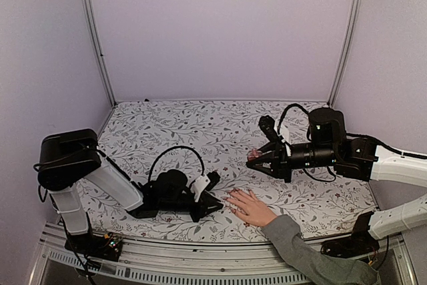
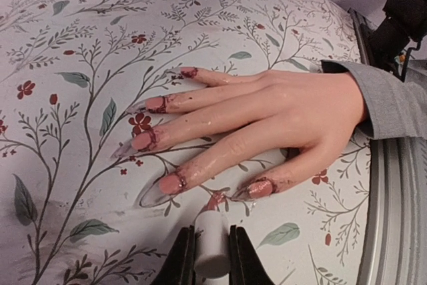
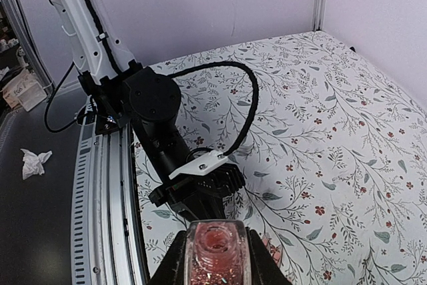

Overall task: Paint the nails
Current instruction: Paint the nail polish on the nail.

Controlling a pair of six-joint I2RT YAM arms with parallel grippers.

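Note:
A light-skinned hand [image 1: 252, 207] with a grey sleeve [image 1: 310, 253] lies flat on the floral cloth; in the left wrist view [image 2: 280, 118] its nails [image 2: 170, 182] show pink polish with smears around them. My left gripper [image 2: 212, 248] is shut on the white brush cap [image 2: 212, 245], its pink brush tip [image 2: 216, 200] on the cloth between the lowest finger and the thumb. My right gripper [image 3: 215, 258] is shut on an open bottle of pink glitter polish [image 3: 217, 253], held above the cloth beyond the hand [image 1: 257, 155].
The floral cloth [image 1: 187, 131] covers the table. A metal rail [image 1: 200, 255] runs along the near edge. Purple walls stand on three sides. The left arm's black cable [image 1: 177, 151] loops above its wrist.

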